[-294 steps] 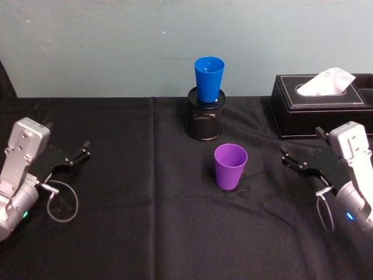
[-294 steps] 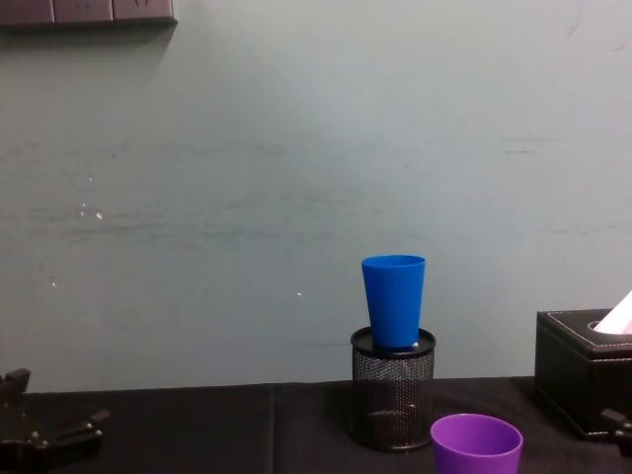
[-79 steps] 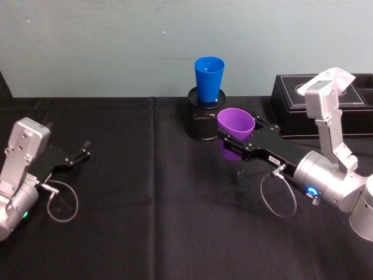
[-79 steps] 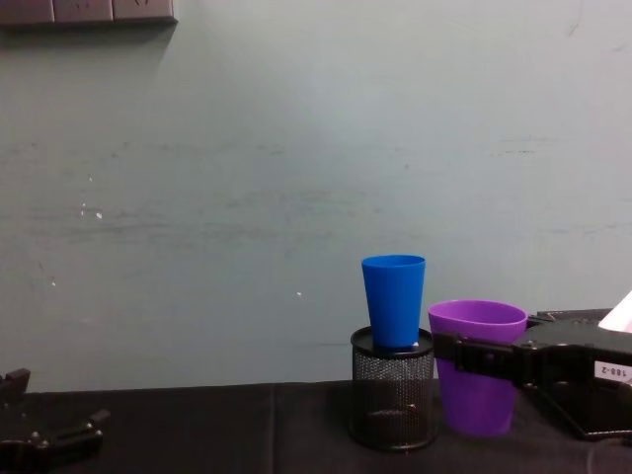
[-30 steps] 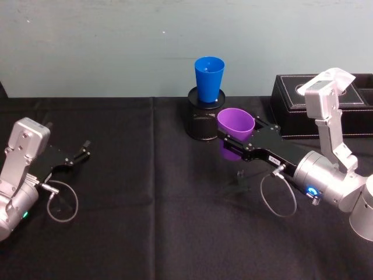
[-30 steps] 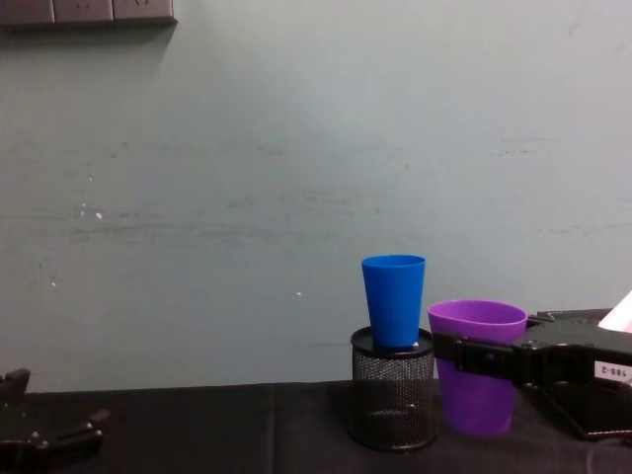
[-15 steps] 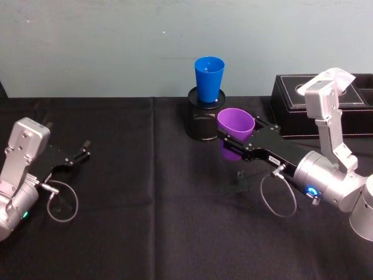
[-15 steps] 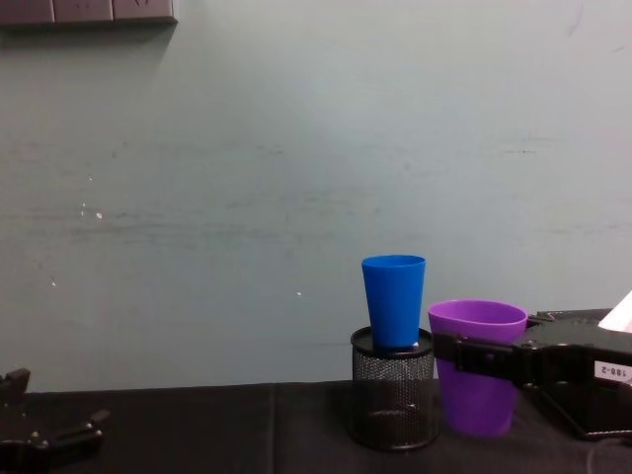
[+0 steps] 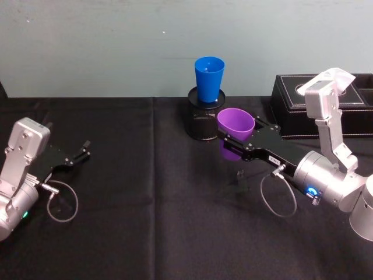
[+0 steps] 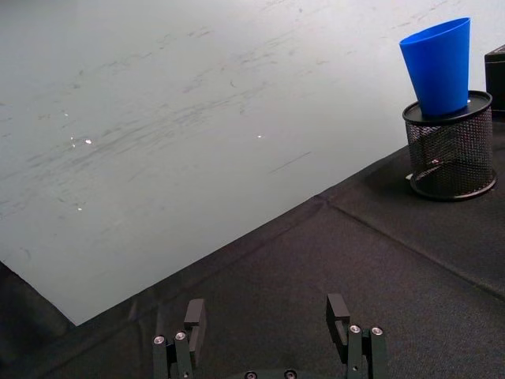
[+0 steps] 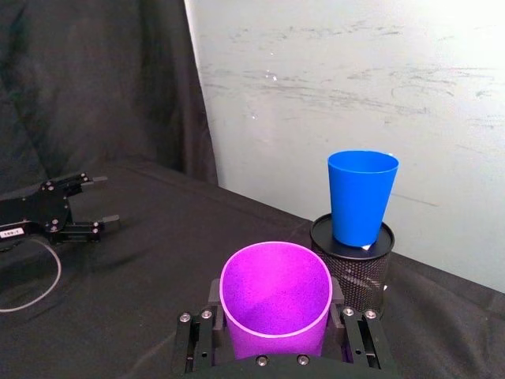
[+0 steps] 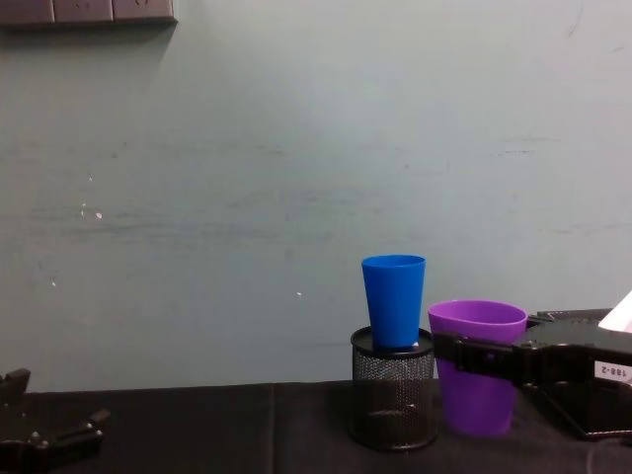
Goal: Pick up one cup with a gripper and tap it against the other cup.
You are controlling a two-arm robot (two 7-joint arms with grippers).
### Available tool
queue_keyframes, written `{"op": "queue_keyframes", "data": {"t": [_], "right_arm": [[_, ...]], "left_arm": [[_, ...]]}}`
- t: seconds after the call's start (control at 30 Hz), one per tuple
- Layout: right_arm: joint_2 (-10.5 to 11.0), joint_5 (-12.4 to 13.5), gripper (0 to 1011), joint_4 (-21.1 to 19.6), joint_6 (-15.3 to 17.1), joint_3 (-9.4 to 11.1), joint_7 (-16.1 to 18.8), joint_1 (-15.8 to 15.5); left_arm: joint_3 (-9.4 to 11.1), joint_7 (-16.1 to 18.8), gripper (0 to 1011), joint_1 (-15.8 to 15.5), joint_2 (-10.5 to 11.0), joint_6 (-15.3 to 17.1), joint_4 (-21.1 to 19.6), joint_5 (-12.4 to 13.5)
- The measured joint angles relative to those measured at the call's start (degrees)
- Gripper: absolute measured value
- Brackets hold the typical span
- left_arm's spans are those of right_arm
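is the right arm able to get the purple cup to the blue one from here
Probably yes: the right gripper holds the purple cup just beside the mesh pot, with open space up to the blue cup atop it.

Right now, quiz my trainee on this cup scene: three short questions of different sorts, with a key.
1. True or false: the right gripper has its fingers shut on the purple cup.
2. The blue cup stands on: A) a stack of books, B) the black mesh pen pot, C) a plate.
3. What state is the left gripper in?
Key: 1 true. 2 B. 3 Open, holding nothing, resting on the robot's left.
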Motion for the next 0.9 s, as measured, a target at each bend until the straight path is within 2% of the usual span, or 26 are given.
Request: {"op": "queue_keyframes", "data": {"t": [0.9], "right_arm": [[0.0, 0.0, 730, 0.0, 0.0, 0.0, 0.0, 0.0]], "left_arm": [[0.0, 0.0, 1000, 0.0, 0.0, 0.0, 0.0, 0.0]]}}
